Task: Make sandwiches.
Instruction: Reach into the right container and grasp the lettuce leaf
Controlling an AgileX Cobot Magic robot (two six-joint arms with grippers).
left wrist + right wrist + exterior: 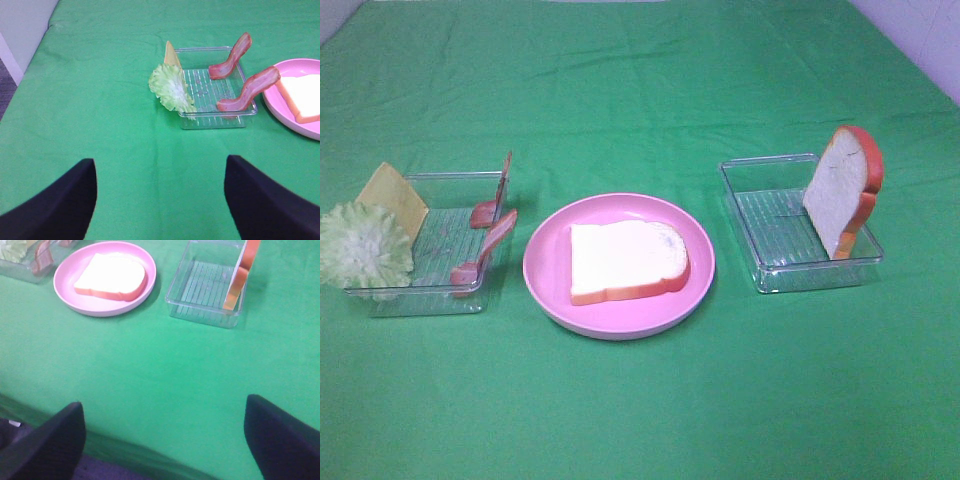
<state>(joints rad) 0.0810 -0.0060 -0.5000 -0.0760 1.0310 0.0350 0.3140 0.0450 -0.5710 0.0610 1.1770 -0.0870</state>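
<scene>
**Q:** Since no sandwich is stacked yet, where do its parts lie, seen from the high camera?

**A:** One flat bread slice point(625, 262) rests in the middle of the pink plate point(620, 328), at the centre of the green cloth point(640, 400). The fillings sit in the left tray point(420, 300), at 9 o'clock from the plate. The second, upright bread slice point(835, 195) is in the right tray point(770, 225), at 3 o'clock.

**Q:** How is each tray filled?

**A:** Left tray: the cheese point(395, 197) leans in the 10 o'clock corner. The lettuce point(362, 247) hangs over the 8 o'clock wall. Two bacon strips point(488, 245) lean on the 3 o'clock wall, nearest the plate. Right tray: it holds only the upright slice, on edge against the 3 o'clock wall with its long axis vertical. The rest of the ribbed floor is bare.

**Q:** Which relation governs the coming move?

**A:** Probably the one between the fillings and the left gripper point(159, 159). Its wrist view shows the left tray ahead of the jaws and well apart from them, offset toward the plate. That arm is therefore judged the nearer one for a filling. Each bacon strip rises from a foot on the tray floor, running roughly from 7 toward 1 o'clock, so a pinch across its width would suit.

**Q:** And the jaws?

**A:** Both are spread wide and hold nothing. The right gripper point(164, 401) hangs over the table's 6 o'clock edge, and its wrist view shows the right tray and the plate well ahead.
</scene>
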